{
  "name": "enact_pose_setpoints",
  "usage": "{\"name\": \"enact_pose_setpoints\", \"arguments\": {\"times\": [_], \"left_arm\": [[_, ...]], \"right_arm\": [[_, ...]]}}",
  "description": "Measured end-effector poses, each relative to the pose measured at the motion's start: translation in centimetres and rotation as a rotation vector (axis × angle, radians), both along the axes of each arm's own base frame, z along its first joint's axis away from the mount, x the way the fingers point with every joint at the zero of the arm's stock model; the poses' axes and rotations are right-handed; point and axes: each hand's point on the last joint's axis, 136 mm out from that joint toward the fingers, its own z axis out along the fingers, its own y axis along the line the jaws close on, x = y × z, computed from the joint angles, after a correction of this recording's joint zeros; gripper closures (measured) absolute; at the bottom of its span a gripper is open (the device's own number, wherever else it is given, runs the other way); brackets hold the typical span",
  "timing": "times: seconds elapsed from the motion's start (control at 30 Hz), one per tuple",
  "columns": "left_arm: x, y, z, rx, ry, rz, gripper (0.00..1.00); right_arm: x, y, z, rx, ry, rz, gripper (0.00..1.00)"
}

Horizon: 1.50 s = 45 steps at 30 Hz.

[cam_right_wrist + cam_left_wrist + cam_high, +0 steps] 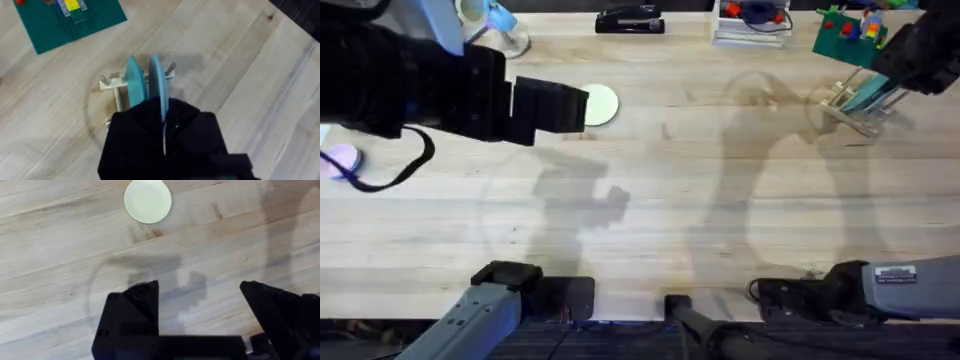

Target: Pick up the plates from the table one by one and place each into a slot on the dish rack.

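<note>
While my right claw [162, 132] is clamped on a blue plate [156, 82] standing on edge over the rack [117, 82], I'd ease it straight down between the pegs, keep it upright, and let go only once it bears on the base. A second blue plate [132, 82] already stands in the slot just beside it, nearly touching, so any sideways drift could knock it or tip the light rack.

My left claw [200, 300] hangs over the table [60, 255] with its fingers wide apart, holding nothing. The cream plate [148, 201] lies flat on the table a little beyond it. It's thin, round and low-rimmed, so I judge it hard to grip from above; I'd come in at the rim.
</note>
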Motion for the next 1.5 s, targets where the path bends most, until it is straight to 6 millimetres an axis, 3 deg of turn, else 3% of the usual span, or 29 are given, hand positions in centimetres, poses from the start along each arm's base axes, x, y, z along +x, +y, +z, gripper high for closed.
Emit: {"name": "enact_pose_setpoints", "arguments": {"times": [1.07,1.27,1.5], "left_arm": [[0.00,0.00,0.00,0.000,0.000,0.000,0.008],[0.00,0.00,0.00,0.000,0.000,0.000,0.008],[0.00,0.00,0.00,0.000,0.000,0.000,0.008]], "right_arm": [[0.08,-0.20,-0.01,0.011,-0.014,-0.008,0.973],[0.23,-0.28,0.11,0.009,-0.023,-0.009,0.859],[0.24,-0.27,0.10,0.009,-0.024,-0.009,0.846]]}}
